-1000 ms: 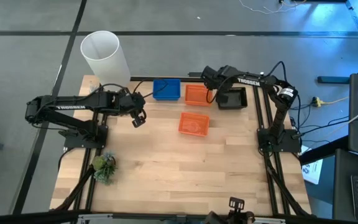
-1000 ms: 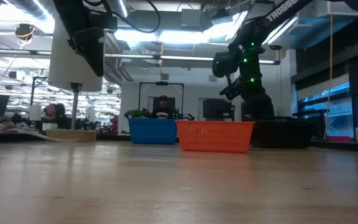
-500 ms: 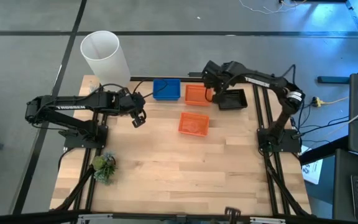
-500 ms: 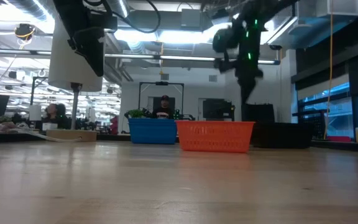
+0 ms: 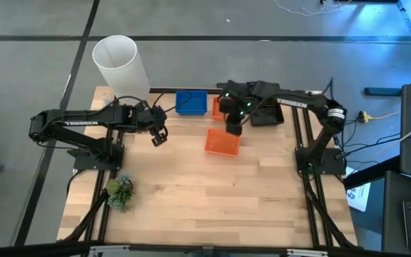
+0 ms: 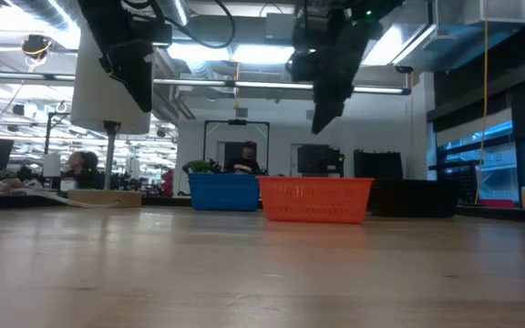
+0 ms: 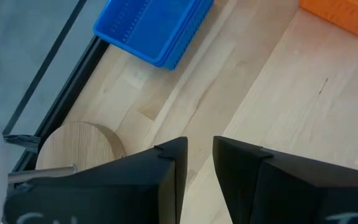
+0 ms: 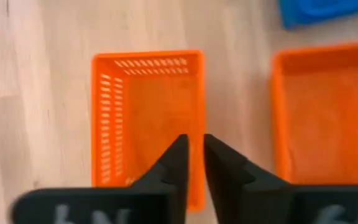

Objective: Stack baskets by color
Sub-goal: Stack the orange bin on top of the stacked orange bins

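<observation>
Two orange baskets show: one (image 5: 222,142) stands alone mid-table, the other (image 8: 322,112) sits at the far side between the blue basket (image 5: 191,102) and the black basket (image 5: 267,114). All rest on their bottoms on the wood. My right gripper (image 8: 196,149) hangs above the near orange basket's (image 8: 148,124) far rim, pointing steeply down, its fingers a narrow gap apart with nothing between them. My left gripper (image 5: 159,138) waits above the table left of the blue basket (image 7: 151,28), mostly shut and empty.
A tall white cylinder (image 5: 120,64) stands at the far left corner and a small green plant (image 5: 120,191) near the left edge. A round wooden disc (image 7: 79,146) is the cylinder's base. Bare wood fills the table's near half.
My right gripper has swung away from the black basket, toward the table's left and near edges, and risen. It now hangs over the lone orange basket and points more steeply down. The baskets have not moved.
</observation>
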You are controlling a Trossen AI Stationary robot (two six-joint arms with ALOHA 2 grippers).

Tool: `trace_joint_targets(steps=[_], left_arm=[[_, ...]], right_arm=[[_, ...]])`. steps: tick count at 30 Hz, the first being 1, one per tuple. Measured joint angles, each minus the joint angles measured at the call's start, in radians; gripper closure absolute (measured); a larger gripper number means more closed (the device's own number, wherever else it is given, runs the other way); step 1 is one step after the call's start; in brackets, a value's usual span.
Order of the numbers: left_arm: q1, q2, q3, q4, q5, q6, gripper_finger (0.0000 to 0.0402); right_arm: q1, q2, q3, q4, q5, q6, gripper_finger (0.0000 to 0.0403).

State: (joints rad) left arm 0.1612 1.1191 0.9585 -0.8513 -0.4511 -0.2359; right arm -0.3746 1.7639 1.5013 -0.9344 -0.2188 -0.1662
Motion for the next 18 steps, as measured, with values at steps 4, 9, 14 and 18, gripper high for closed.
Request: trace_joint_targets(steps=[4,9,14,18], left_arm=[[0.0,0.0,0.0,-0.001,0.0,0.0,0.0333],[0.0,0.0,0.0,-0.001,0.0,0.002,0.0333],[0.0,0.0,0.0,-0.002,0.0,0.002,0.0333],[0.0,0.0,0.0,-0.002,0.0,0.003,0.0333]], right_arm=[[0.032,0.066,0.0,0.029,0.05,0.047,0.029],[0.041,0.115,0.0,0.03,0.076,0.038,0.0224],[0.042,0.15,0.0,0.029,0.136,0.022,0.0207],[0.051,0.186,0.0,0.029,0.149,0.007,0.0206]])
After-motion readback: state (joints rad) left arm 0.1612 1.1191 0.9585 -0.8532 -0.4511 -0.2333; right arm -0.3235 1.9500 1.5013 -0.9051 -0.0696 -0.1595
